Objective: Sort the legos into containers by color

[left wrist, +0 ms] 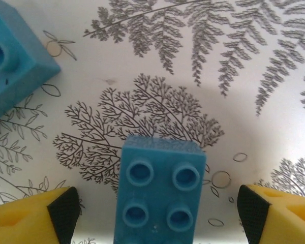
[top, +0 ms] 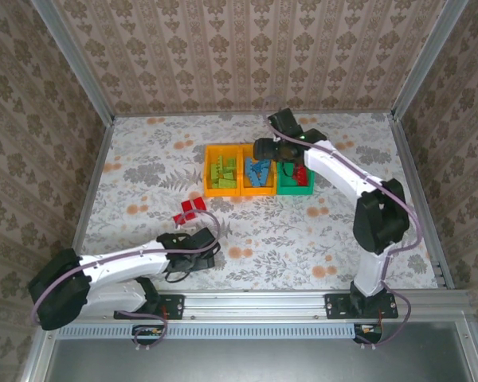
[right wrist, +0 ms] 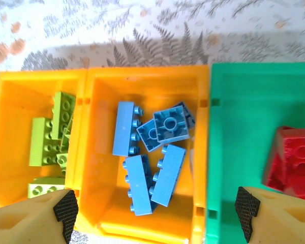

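Note:
My left gripper (left wrist: 157, 213) stands open just above the table, its yellow fingers (left wrist: 61, 213) on either side of a blue lego (left wrist: 160, 195) lying studs up, with a gap on each side. A second blue lego (left wrist: 12, 56) lies farther off to the left. In the top view the left gripper (top: 197, 243) is near a red lego (top: 190, 209). My right gripper (right wrist: 155, 211) hangs open and empty over the containers. The left orange bin (right wrist: 10, 101) holds lime green legos (right wrist: 51, 134), the middle orange bin (right wrist: 99, 91) several blue legos (right wrist: 142, 183), and the green bin (right wrist: 234, 127) red legos (right wrist: 295, 162).
The bins (top: 259, 151) sit joined in a row at the middle of the flowered tabletop (top: 143, 175). Metal rails and wallpapered walls close in the table on all sides. The right arm (top: 342, 175) reaches over the green bin from the right.

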